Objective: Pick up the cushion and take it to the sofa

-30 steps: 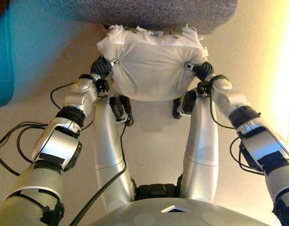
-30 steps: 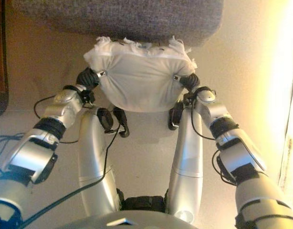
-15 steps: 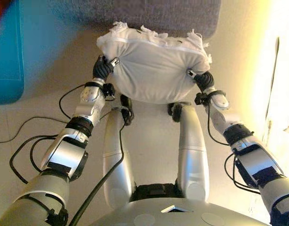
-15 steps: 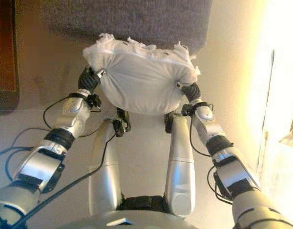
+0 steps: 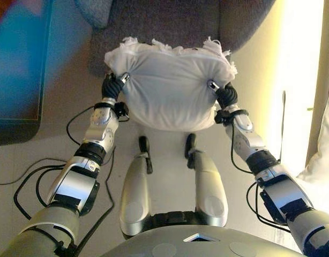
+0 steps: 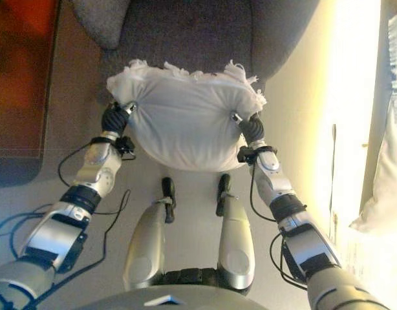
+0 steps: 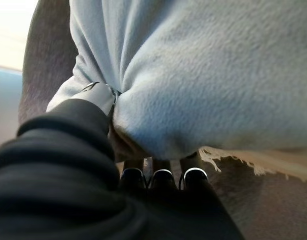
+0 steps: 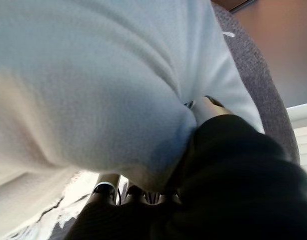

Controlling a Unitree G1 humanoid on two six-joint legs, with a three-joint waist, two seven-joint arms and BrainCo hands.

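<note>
Gripping the white fringed cushion [image 5: 172,85] at opposite sides, left hand [image 5: 114,85] and right hand [image 5: 224,95] pinch its soft, light, yielding fabric; it hangs over the grey sofa [image 5: 170,24] seat.

cushion [image 5: 170,85] held between left robot hand [image 5: 113,85] and right robot hand [image 5: 224,95], above sofa [image 5: 170,24] seat.

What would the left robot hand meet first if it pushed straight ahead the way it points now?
Probably the grey sofa: the left robot hand, gripping the white cushion, points at its seat front, though depth is unclear.
</note>
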